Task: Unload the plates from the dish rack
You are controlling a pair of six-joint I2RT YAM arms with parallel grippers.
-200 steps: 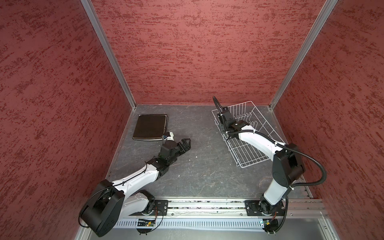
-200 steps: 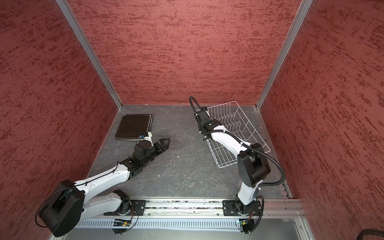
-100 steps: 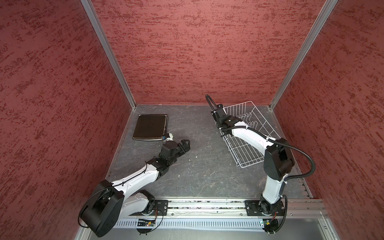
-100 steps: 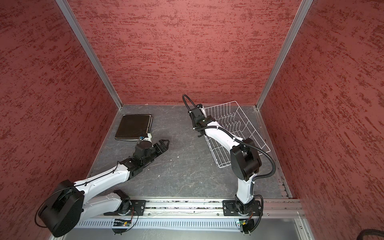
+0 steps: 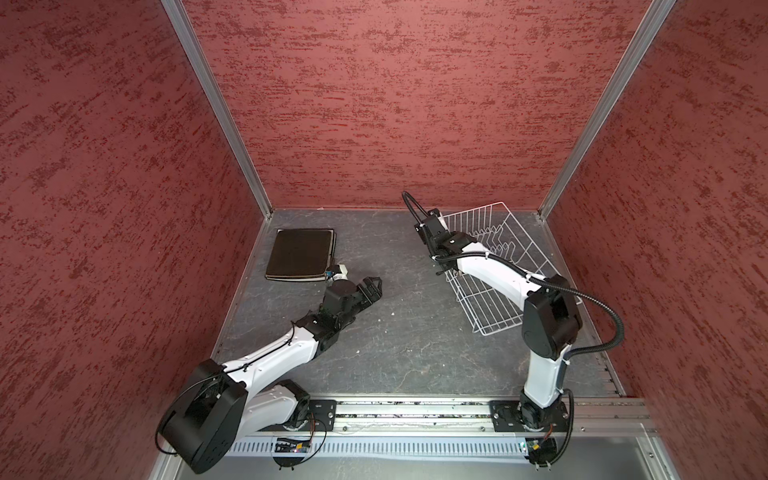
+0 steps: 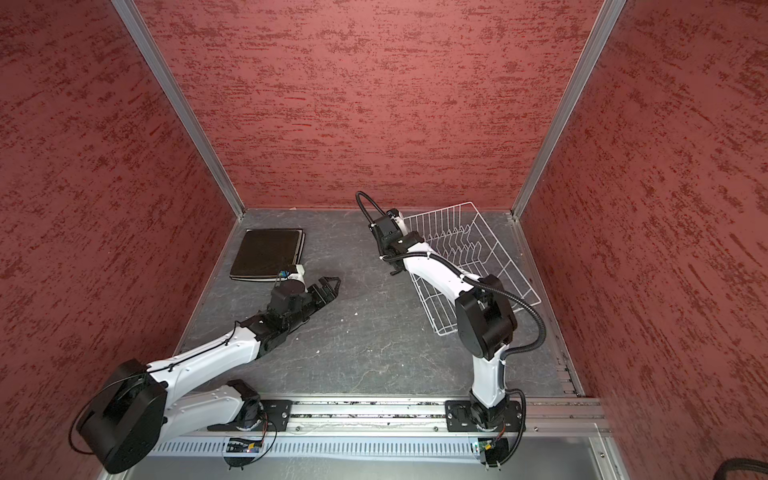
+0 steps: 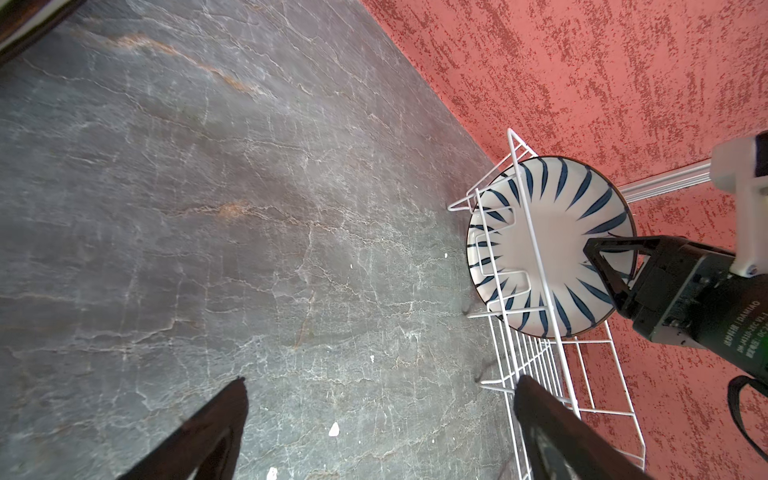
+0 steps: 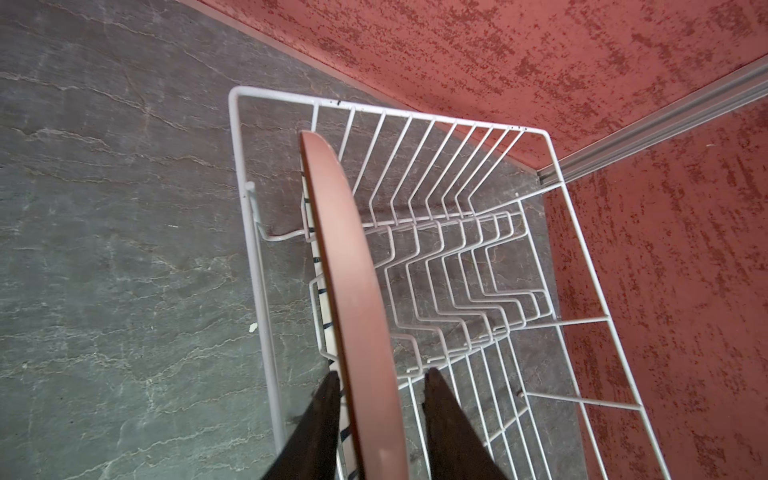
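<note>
Under the right end effector [image 8: 382,372] stands the dish rack [image 8: 457,266], almost emptied. Well apart from it, just beside the left end effector [image 7: 381,379], a stack of square plates [image 5: 300,253] lies on the bench. Only one round streaked plate [image 7: 548,245] is left upright in the rack. The right fingers straddle its rim with a gap on one side, so I judge they are not pinching yet. The left one is spread wide and holds nothing.

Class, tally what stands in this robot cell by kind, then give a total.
Dish rack: 1
Round striped plate: 1
Stack of square plates: 1 (how many plates are in it cannot be told)
Grippers: 2 (left gripper, right gripper)
Total: 5
</note>
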